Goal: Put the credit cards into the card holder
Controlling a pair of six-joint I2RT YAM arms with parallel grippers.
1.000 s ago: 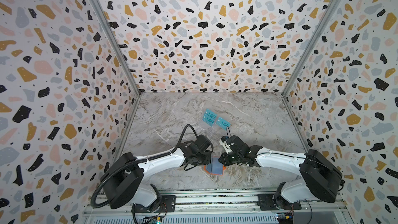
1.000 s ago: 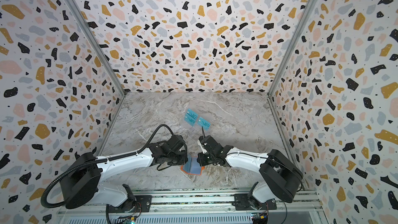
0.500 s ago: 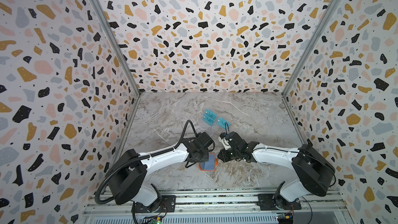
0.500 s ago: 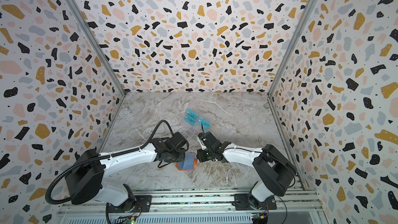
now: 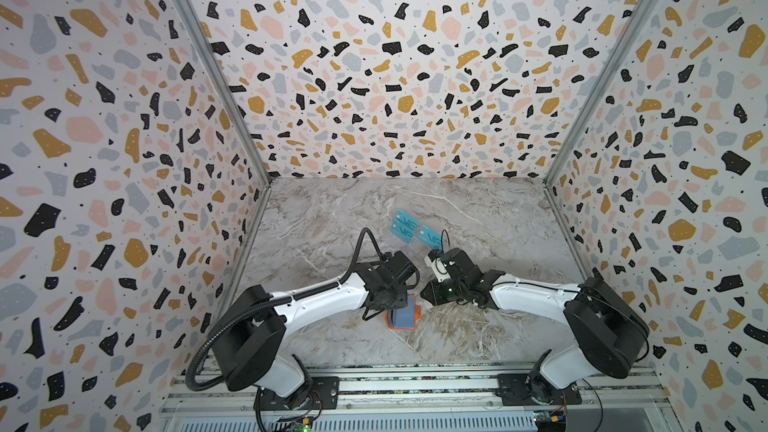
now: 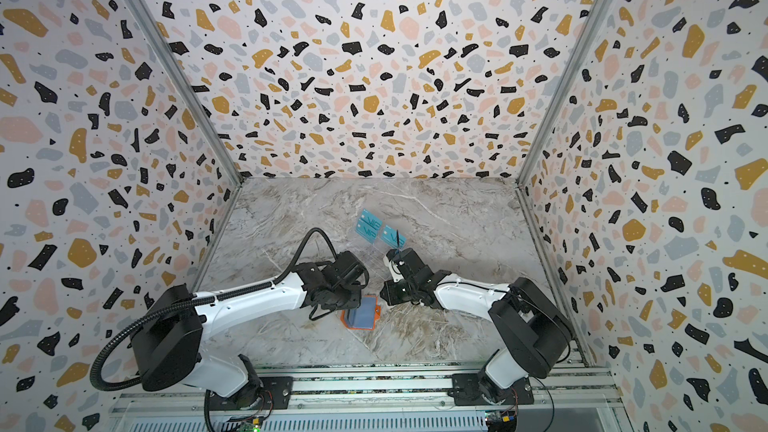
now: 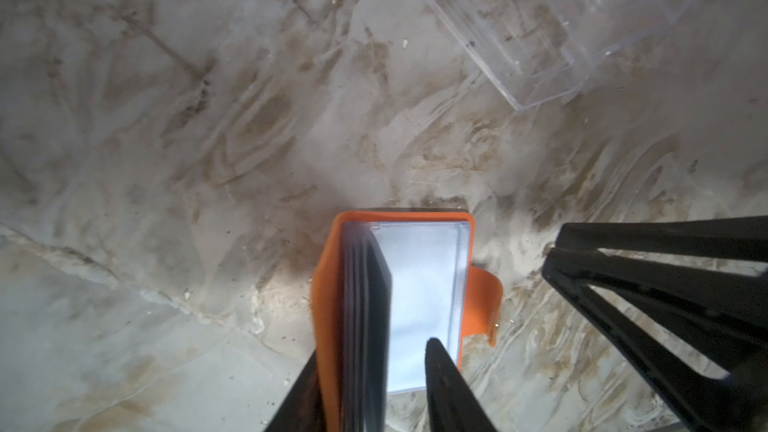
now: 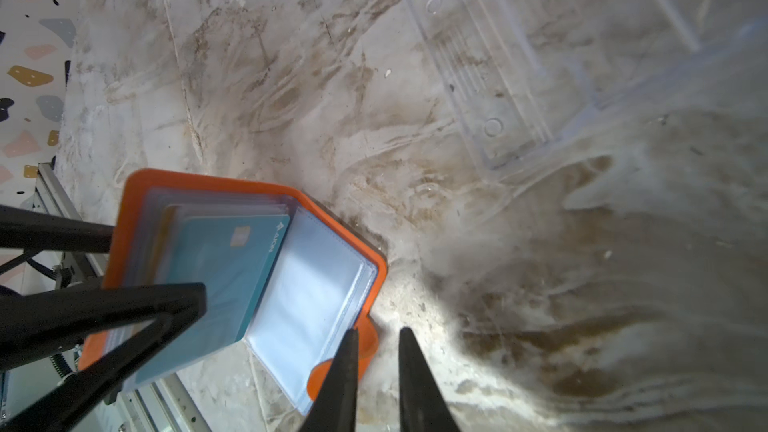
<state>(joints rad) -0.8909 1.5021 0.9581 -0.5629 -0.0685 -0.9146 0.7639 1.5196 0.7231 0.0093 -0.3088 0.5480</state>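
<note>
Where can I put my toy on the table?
Bare table: from the stand to the left wall, from it to the right wall, and from the holder to the front rail. Crowded: the middle, where left arm meets right arm.

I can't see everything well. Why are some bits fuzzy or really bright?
Right wrist view: a bright patch of light lies on the marble table beside the card holder, and the clear stand looks hazy. Left wrist view: the close-up left fingers are soft. Both top views: even light, and the walls splay out toward the edges.
</note>
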